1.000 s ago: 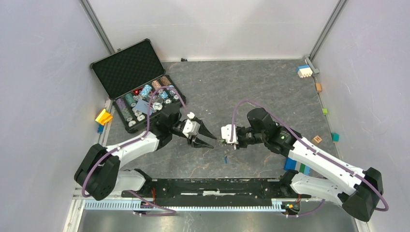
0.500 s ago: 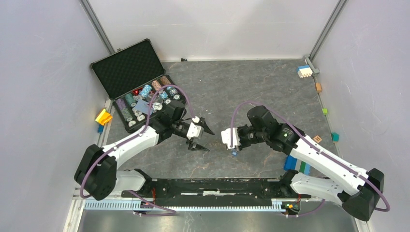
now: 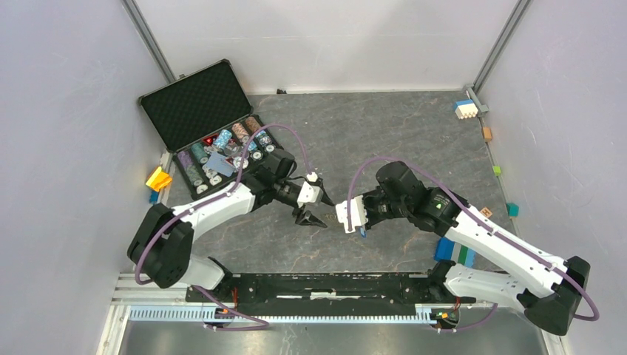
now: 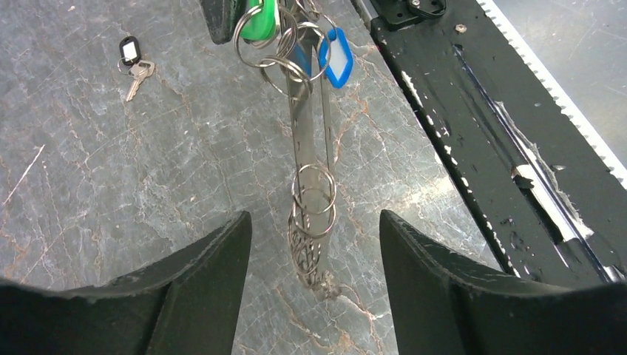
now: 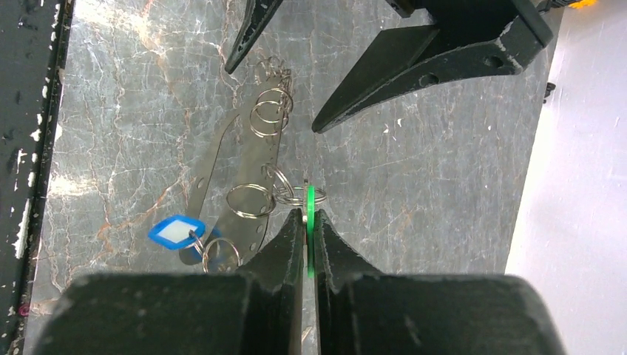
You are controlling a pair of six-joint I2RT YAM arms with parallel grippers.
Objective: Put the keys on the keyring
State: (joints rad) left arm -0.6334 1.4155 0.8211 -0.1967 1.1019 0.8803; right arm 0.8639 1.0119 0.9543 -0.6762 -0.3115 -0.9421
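Observation:
My right gripper (image 5: 306, 214) is shut on the green tag (image 5: 311, 203) and holds it above the table. The keyring (image 5: 244, 159), a long thin oval loop, hangs from it with several small split rings and the blue tag (image 5: 176, 231). In the left wrist view the keyring (image 4: 310, 148) hangs down between the fingers of my open left gripper (image 4: 314, 216), its chain-like end well above the table, with the green tag (image 4: 260, 22) and blue tag (image 4: 336, 59) at the top. The black-tagged key (image 4: 133, 59) lies alone on the table. In the top view both grippers (image 3: 319, 211) (image 3: 347, 214) almost meet.
An open case of poker chips (image 3: 214, 140) stands at the back left. Toy blocks lie along the right edge (image 3: 464, 109) and by the right arm (image 3: 455, 254), and a yellow one (image 3: 158, 178) lies at the left. A black rail (image 3: 325, 285) runs along the near edge.
My left gripper has moved down a little and now straddles the hanging keyring. The right gripper has shifted slightly; the blue tag still hangs below it.

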